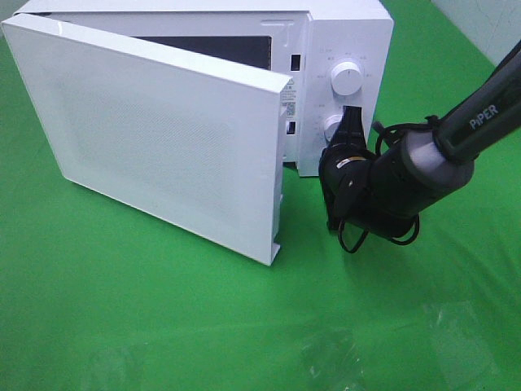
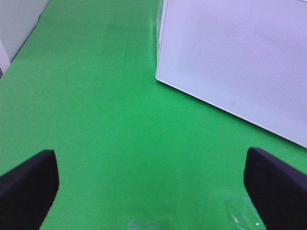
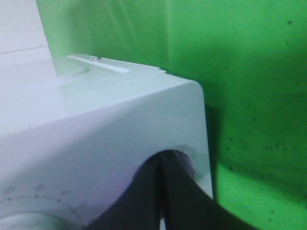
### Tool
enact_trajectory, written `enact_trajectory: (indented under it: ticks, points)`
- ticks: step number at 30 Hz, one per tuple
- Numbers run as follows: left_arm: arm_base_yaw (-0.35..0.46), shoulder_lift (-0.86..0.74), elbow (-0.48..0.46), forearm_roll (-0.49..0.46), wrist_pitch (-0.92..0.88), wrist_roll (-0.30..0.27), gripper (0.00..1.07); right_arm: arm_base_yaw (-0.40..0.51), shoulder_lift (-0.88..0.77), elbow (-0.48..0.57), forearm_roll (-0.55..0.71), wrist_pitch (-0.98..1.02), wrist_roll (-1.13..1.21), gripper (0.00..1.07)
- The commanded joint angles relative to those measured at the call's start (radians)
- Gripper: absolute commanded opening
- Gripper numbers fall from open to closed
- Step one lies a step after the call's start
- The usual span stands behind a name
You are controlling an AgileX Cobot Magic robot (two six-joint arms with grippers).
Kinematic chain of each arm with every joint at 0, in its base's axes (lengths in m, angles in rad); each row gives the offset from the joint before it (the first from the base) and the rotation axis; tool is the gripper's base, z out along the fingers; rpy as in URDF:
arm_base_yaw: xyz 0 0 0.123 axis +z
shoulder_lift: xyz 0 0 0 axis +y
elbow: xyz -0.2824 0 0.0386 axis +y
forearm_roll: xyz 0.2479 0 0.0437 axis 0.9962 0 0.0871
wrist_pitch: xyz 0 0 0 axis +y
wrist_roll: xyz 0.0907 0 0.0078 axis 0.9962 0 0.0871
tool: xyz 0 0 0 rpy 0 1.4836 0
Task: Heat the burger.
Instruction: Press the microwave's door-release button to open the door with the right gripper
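Two grippers are at work, in opposite states. The right gripper (image 1: pixel 351 120) has its fingers pressed together with nothing between them, and their tips sit at the lower knob (image 1: pixel 331 127) of the white microwave (image 1: pixel 346 28). The right wrist view shows this close up: the joined dark fingers (image 3: pixel 168 191) cover most of that knob (image 3: pixel 186 154), near the panel's rounded corner.

The left gripper (image 2: pixel 149 160) appears only in its own wrist view, jaws spread wide and empty above the green cloth (image 2: pixel 96 120), near the swung-open door (image 2: pixel 240 62).

The high view shows both knobs, the upper knob (image 1: pixel 347 79) above the lower one, and the one door (image 1: pixel 155 138) hiding most of the cavity. The burger shows in no view, so I cannot tell where it is.
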Motion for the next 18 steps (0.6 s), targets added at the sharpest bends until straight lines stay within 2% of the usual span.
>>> enact_trajectory:
  ticks: [1, 9, 13, 18]
  points:
    - [0.001, -0.019, 0.002, -0.001, -0.007, -0.001, 0.98, -0.053, -0.023, -0.089, -0.047, -0.300, -0.007, 0.00]
    - [0.001, -0.019, 0.002, -0.001, -0.007, -0.001, 0.98, -0.047, -0.023, -0.069, -0.074, -0.089, 0.013, 0.00]
    - [0.001, -0.019, 0.002, -0.001, -0.007, -0.001, 0.98, -0.038, -0.026, -0.047, -0.097, -0.057, 0.028, 0.00]
    - [0.001, -0.019, 0.002, -0.001, -0.007, -0.001, 0.98, -0.014, -0.069, 0.036, -0.142, -0.027, 0.050, 0.00]
